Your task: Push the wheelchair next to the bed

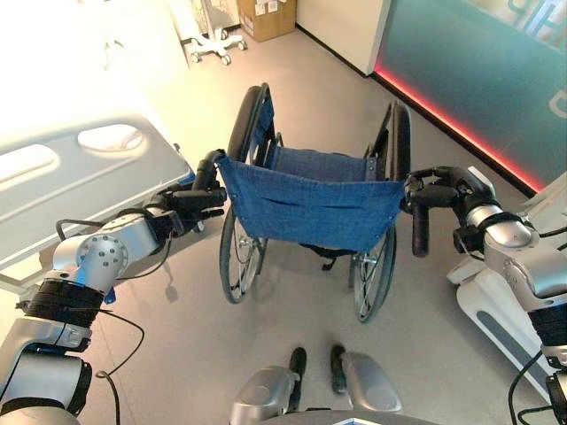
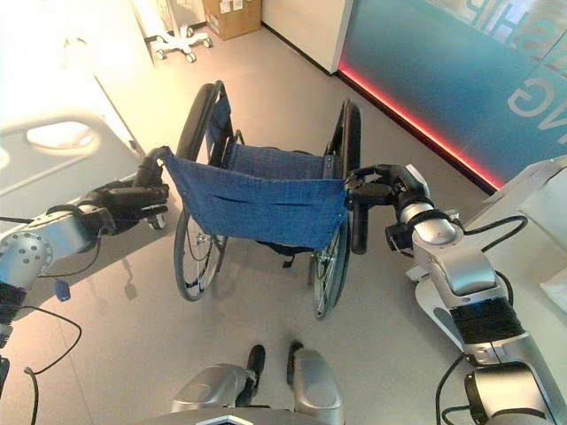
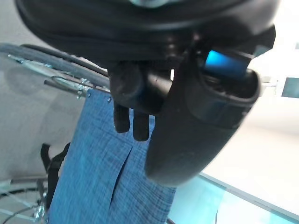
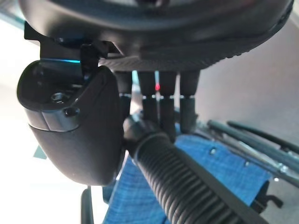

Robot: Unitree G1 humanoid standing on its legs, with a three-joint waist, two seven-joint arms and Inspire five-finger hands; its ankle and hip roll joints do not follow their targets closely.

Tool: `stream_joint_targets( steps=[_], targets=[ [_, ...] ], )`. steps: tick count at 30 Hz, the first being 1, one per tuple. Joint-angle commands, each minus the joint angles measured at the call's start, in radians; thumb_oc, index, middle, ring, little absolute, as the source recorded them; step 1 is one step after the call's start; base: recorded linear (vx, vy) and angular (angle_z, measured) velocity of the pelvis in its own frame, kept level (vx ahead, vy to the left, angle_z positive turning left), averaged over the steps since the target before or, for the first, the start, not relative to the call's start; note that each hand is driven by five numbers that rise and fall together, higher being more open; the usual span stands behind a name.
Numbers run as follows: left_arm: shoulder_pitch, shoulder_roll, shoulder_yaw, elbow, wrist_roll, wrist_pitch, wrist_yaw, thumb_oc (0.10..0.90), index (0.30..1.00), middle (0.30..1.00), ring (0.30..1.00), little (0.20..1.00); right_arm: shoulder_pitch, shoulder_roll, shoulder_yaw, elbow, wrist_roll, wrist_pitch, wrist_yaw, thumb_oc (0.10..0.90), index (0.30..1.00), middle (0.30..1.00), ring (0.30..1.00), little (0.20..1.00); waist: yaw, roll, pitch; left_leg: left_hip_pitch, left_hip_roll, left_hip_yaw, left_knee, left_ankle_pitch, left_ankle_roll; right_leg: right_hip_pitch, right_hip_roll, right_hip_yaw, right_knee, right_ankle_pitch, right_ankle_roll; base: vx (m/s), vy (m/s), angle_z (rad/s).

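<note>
The wheelchair (image 1: 306, 208) stands in front of me with its blue cloth backrest (image 2: 257, 205) facing me and a large black wheel on each side. My left hand (image 1: 188, 205) is curled round the left push handle (image 1: 209, 166); in the left wrist view its fingers (image 3: 128, 93) wrap a dark bar above the blue cloth (image 3: 103, 177). My right hand (image 1: 443, 188) grips the top of the right push handle (image 1: 419, 232), whose ribbed grip (image 4: 177, 177) runs between thumb and fingers. The bed (image 1: 89, 177), white with a grey end panel, lies close on the wheelchair's left.
A teal wall with a red floor strip (image 1: 461, 115) runs along the right. White equipment (image 1: 496, 310) stands near my right arm. Far ahead are a cardboard box (image 1: 266, 16) and a white wheeled stand base (image 1: 217, 42). Grey floor stretches ahead of the wheelchair.
</note>
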Motion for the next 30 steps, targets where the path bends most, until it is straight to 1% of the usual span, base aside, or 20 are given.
stream_joint_targets(
  steps=[1, 4, 5, 6, 8, 9, 10, 12, 14, 15, 16, 17, 18, 19, 20, 22, 23, 24, 26, 30],
  targets=[
    [-0.124, -0.072, 0.139, -0.091, -0.015, -0.191, -0.057, 0.4, 0.3, 0.3, 0.3, 0.3, -0.004, -0.043, 0.027, -0.039, 0.018, -0.084, 0.06, 0.4, 0.3, 0.3, 0.3, 0.3, -0.046, 0.008, -0.105, 0.132, -0.011, 0.018, 0.157, -0.216, -0.098, 0.005, 0.008, -0.016, -0.223, 0.368, 0.016, 0.29, -0.147, 0.3],
    [-0.127, -0.084, 0.145, -0.08, -0.012, -0.194, -0.075, 0.4, 0.3, 0.3, 0.3, 0.3, -0.031, -0.041, 0.031, -0.032, 0.023, -0.067, 0.06, 0.4, 0.3, 0.3, 0.3, 0.3, -0.049, 0.016, -0.126, 0.17, 0.02, -0.005, 0.168, -0.176, -0.117, 0.013, 0.031, -0.024, -0.191, 0.333, -0.01, 0.34, -0.184, 0.32],
    [-0.125, -0.088, 0.145, -0.077, -0.011, -0.19, -0.078, 0.4, 0.3, 0.3, 0.3, 0.3, -0.042, -0.04, 0.037, -0.027, 0.027, -0.056, 0.053, 0.4, 0.3, 0.3, 0.3, 0.3, -0.046, 0.02, -0.14, 0.182, 0.042, -0.008, 0.195, -0.116, -0.139, 0.017, 0.04, -0.033, -0.172, 0.327, -0.024, 0.27, -0.209, 0.37],
    [-0.118, -0.088, 0.151, -0.082, -0.017, -0.181, -0.061, 0.4, 0.3, 0.3, 0.3, 0.3, -0.056, -0.04, 0.044, -0.028, 0.028, -0.039, 0.049, 0.4, 0.3, 0.3, 0.3, 0.3, -0.048, 0.017, -0.159, 0.163, 0.072, -0.01, 0.28, 0.016, -0.183, 0.03, 0.04, -0.053, -0.154, 0.324, -0.051, 0.28, -0.22, 0.31],
    [-0.103, -0.087, 0.156, -0.088, -0.017, -0.179, -0.058, 0.4, 0.3, 0.3, 0.3, 0.3, -0.068, -0.04, 0.056, -0.044, 0.032, -0.02, 0.036, 0.4, 0.3, 0.3, 0.3, 0.3, -0.038, 0.014, -0.169, 0.11, 0.093, 0.012, 0.425, 0.095, -0.208, 0.073, 0.04, -0.081, -0.153, 0.305, -0.072, 0.24, -0.228, 0.5],
    [-0.078, -0.081, 0.177, -0.099, -0.022, -0.175, -0.072, 0.4, 0.3, 0.3, 0.3, 0.3, -0.073, -0.048, 0.058, -0.059, 0.043, -0.007, 0.027, 0.4, 0.3, 0.3, 0.3, 0.3, -0.024, 0.001, -0.17, 0.044, 0.065, 0.023, 0.554, 0.134, -0.226, 0.113, 0.033, -0.095, -0.159, 0.29, -0.093, 0.24, -0.218, 0.46],
    [-0.059, -0.078, 0.194, -0.106, -0.026, -0.172, -0.083, 0.4, 0.3, 0.3, 0.3, 0.3, -0.08, -0.055, 0.056, -0.069, 0.053, 0.006, 0.027, 0.4, 0.3, 0.3, 0.3, 0.3, -0.012, -0.001, -0.167, -0.004, 0.049, 0.029, 0.612, 0.141, -0.231, 0.139, 0.035, -0.104, -0.157, 0.279, -0.104, 0.33, -0.21, 0.02],
    [-0.037, -0.073, 0.22, -0.11, -0.034, -0.158, -0.084, 0.4, 0.3, 0.3, 0.3, 0.3, -0.084, -0.066, 0.056, -0.084, 0.063, 0.021, 0.03, 0.4, 0.3, 0.3, 0.3, 0.3, 0.011, 0.0, -0.162, -0.072, 0.04, 0.032, 0.629, 0.105, -0.219, 0.189, 0.045, -0.115, -0.155, 0.261, -0.11, 0.3, -0.116, -0.37],
    [-0.001, -0.055, 0.247, -0.109, -0.043, -0.146, -0.093, 0.4, 0.3, 0.3, 0.3, 0.3, -0.081, -0.076, 0.06, -0.107, 0.065, 0.033, 0.039, 0.4, 0.3, 0.3, 0.3, 0.3, 0.034, -0.001, -0.157, -0.095, 0.04, 0.027, 0.52, 0.058, -0.199, 0.228, 0.054, -0.112, -0.155, 0.243, -0.105, 0.27, -0.068, -0.27],
    [0.002, -0.054, 0.249, -0.109, -0.044, -0.145, -0.094, 0.4, 0.3, 0.3, 0.3, 0.3, -0.081, -0.076, 0.06, -0.108, 0.066, 0.034, 0.038, 0.4, 0.3, 0.3, 0.3, 0.3, 0.036, -0.002, -0.156, -0.091, 0.04, 0.029, 0.508, 0.056, -0.197, 0.231, 0.054, -0.11, -0.155, 0.241, -0.104, 0.26, -0.037, -0.16],
    [0.019, -0.041, 0.256, -0.108, -0.052, -0.15, -0.107, 0.4, 0.3, 0.3, 0.3, 0.3, -0.082, -0.079, 0.062, -0.11, 0.068, 0.031, 0.031, 0.4, 0.3, 0.3, 0.3, 0.3, 0.043, 0.001, -0.16, -0.072, 0.058, 0.031, 0.375, 0.054, -0.187, 0.248, 0.068, -0.111, -0.153, 0.218, -0.105, 0.19, -0.009, -0.02],
    [0.024, -0.039, 0.257, -0.107, -0.054, -0.154, -0.112, 0.4, 0.3, 0.3, 0.3, 0.3, -0.083, -0.079, 0.063, -0.107, 0.069, 0.028, 0.027, 0.4, 0.3, 0.3, 0.3, 0.3, 0.044, 0.002, -0.161, -0.068, 0.064, 0.033, 0.33, 0.054, -0.184, 0.253, 0.073, -0.111, -0.153, 0.211, -0.105, 0.25, 0.014, 0.11],
    [0.031, -0.038, 0.254, -0.101, -0.054, -0.168, -0.123, 0.4, 0.3, 0.3, 0.3, 0.3, -0.086, -0.077, 0.07, -0.097, 0.067, 0.017, 0.021, 0.4, 0.3, 0.3, 0.3, 0.3, 0.046, 0.008, -0.164, -0.061, 0.077, 0.04, 0.223, 0.066, -0.183, 0.263, 0.087, -0.113, -0.148, 0.191, -0.109, 0.26, 0.056, 0.26],
    [0.036, -0.042, 0.245, -0.091, -0.052, -0.191, -0.138, 0.4, 0.3, 0.3, 0.3, 0.3, -0.085, -0.072, 0.079, -0.079, 0.056, -0.005, 0.023, 0.4, 0.3, 0.3, 0.3, 0.3, 0.045, 0.02, -0.161, -0.075, 0.099, 0.065, 0.103, 0.113, -0.194, 0.284, 0.11, -0.116, -0.14, 0.161, -0.119, 0.24, 0.061, 0.27],
    [0.038, -0.045, 0.243, -0.09, -0.049, -0.195, -0.14, 0.4, 0.3, 0.3, 0.3, 0.3, -0.082, -0.07, 0.079, -0.073, 0.05, -0.014, 0.028, 0.4, 0.3, 0.3, 0.3, 0.3, 0.046, 0.02, -0.16, -0.081, 0.103, 0.072, 0.08, 0.124, -0.197, 0.291, 0.114, -0.114, -0.14, 0.154, -0.122, 0.3, 0.077, 0.19],
    [0.05, -0.067, 0.233, -0.1, -0.026, -0.214, -0.138, 0.4, 0.3, 0.3, 0.3, 0.3, -0.041, -0.059, 0.073, -0.04, 0.017, -0.073, 0.059, 0.4, 0.3, 0.3, 0.3, 0.3, 0.052, 0.031, -0.156, -0.136, 0.137, 0.103, -0.048, 0.19, -0.217, 0.339, 0.142, -0.108, -0.144, 0.115, -0.134, 0.29, 0.06, -0.01],
    [0.051, -0.068, 0.232, -0.101, -0.025, -0.215, -0.138, 0.4, 0.3, 0.3, 0.3, 0.3, -0.038, -0.059, 0.072, -0.039, 0.015, -0.076, 0.061, 0.4, 0.3, 0.3, 0.3, 0.3, 0.053, 0.031, -0.157, -0.134, 0.138, 0.105, -0.06, 0.196, -0.218, 0.341, 0.142, -0.106, -0.144, 0.112, -0.134, 0.37, 0.061, -0.18],
    [0.063, -0.076, 0.227, -0.111, -0.018, -0.228, -0.13, 0.4, 0.3, 0.3, 0.3, 0.3, 0.006, -0.056, 0.055, -0.033, 0.003, -0.108, 0.077, 0.4, 0.3, 0.3, 0.3, 0.3, 0.058, 0.034, -0.153, -0.166, 0.158, 0.094, -0.101, 0.243, -0.227, 0.371, 0.155, -0.091, -0.143, 0.089, -0.142, 0.29, 0.045, -0.25],
    [0.066, -0.079, 0.226, -0.117, -0.017, -0.23, -0.118, 0.4, 0.3, 0.3, 0.3, 0.3, 0.029, -0.057, 0.039, -0.031, -0.001, -0.12, 0.093, 0.4, 0.3, 0.3, 0.3, 0.3, 0.063, 0.034, -0.154, -0.181, 0.168, 0.084, -0.121, 0.254, -0.231, 0.397, 0.158, -0.078, -0.144, 0.072, -0.143, 0.38, 0.071, -0.29],
    [0.038, -0.098, 0.224, -0.103, -0.008, -0.205, -0.09, 0.4, 0.3, 0.3, 0.3, 0.3, 0.058, -0.045, 0.018, -0.015, -0.017, -0.134, 0.117, 0.4, 0.3, 0.3, 0.3, 0.3, 0.062, 0.029, -0.169, -0.188, 0.164, 0.126, -0.099, 0.194, -0.216, 0.435, 0.136, -0.071, -0.118, 0.026, -0.126, 0.46, 0.153, -0.46]
  ],
)
